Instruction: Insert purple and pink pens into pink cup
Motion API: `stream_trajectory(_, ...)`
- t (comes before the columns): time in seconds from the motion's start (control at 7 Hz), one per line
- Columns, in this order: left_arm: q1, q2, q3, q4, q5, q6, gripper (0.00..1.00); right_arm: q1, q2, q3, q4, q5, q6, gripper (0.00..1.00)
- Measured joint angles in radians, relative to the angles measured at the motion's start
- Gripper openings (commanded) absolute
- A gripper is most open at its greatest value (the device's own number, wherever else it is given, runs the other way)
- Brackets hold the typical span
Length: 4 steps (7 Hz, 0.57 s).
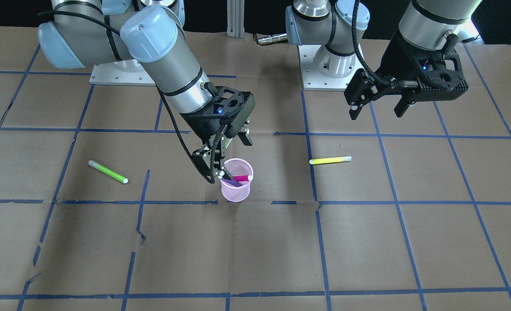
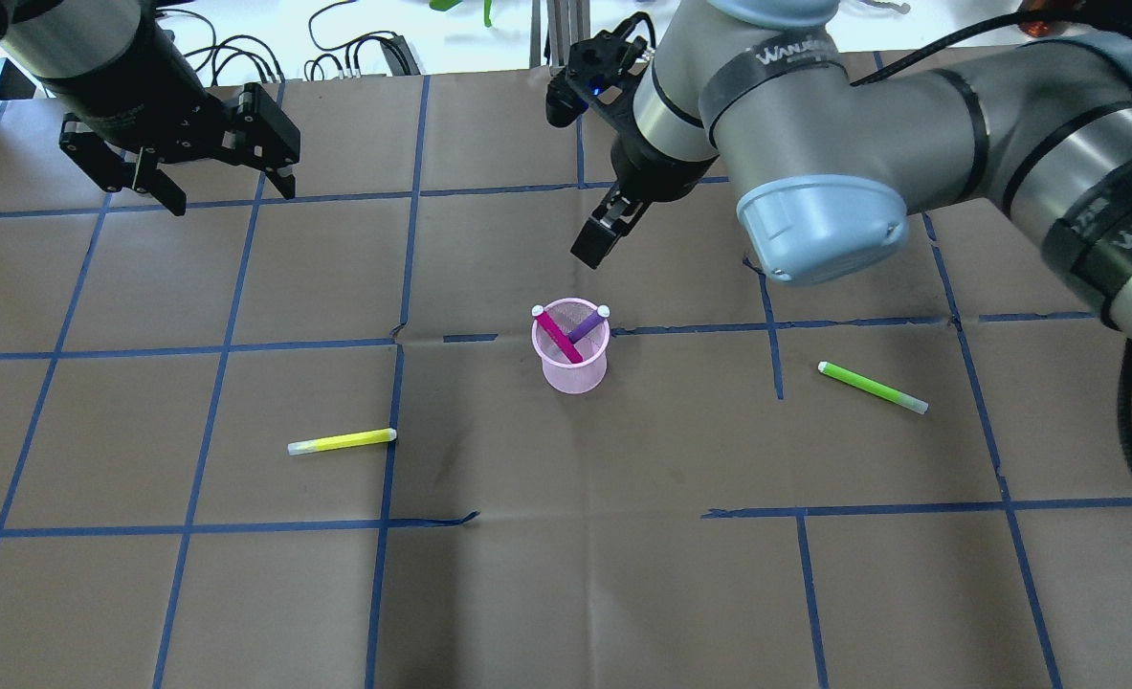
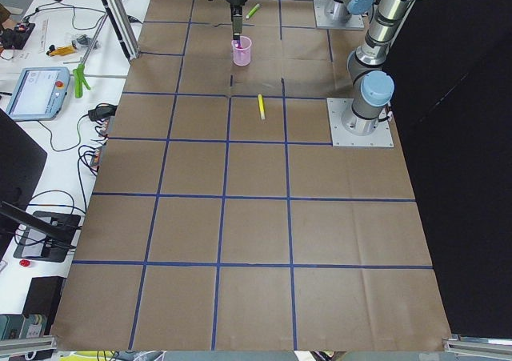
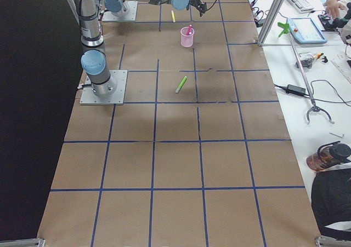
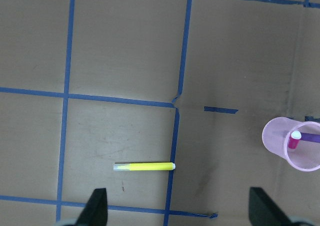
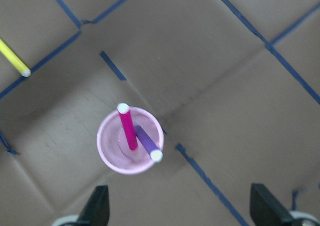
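Observation:
The pink mesh cup (image 1: pixel 236 193) stands upright near the table's middle and also shows in the overhead view (image 2: pixel 573 373). The pink pen (image 2: pixel 558 337) and the purple pen (image 2: pixel 585 327) both stand crossed inside it, white caps up. My right gripper (image 1: pixel 225 151) is open and empty, just above and behind the cup; its wrist view looks straight down on the cup (image 6: pixel 107 151), the pink pen (image 6: pixel 128 128) and the purple pen (image 6: pixel 146 141). My left gripper (image 2: pixel 226 191) is open and empty, high over the far left of the table.
A yellow pen (image 2: pixel 342 441) lies flat to the left of the cup, below my left gripper's view (image 5: pixel 145 166). A green pen (image 2: pixel 872 387) lies to the right of the cup. Blue tape lines grid the brown table cover.

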<state>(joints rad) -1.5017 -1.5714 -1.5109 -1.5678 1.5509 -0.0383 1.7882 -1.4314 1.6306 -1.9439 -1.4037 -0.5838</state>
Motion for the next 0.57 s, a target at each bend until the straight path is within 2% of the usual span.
stream_trajectory(0.14, 0.000, 0.000, 0.000, 0.000, 0.000, 0.000, 0.98, -0.069, -0.030, -0.012, 0.084, -0.064, 0.089, 1.00)
stream_trajectory(0.43, 0.000, 0.001, -0.002, 0.000, 0.000, 0.000, 0.98, -0.241, -0.095, -0.030, 0.243, -0.106, 0.251, 1.00)
stream_trajectory(0.57, -0.001, 0.001, -0.002, 0.000, 0.000, 0.000, 0.98, -0.291, -0.119, -0.042, 0.317, -0.130, 0.343, 1.00)
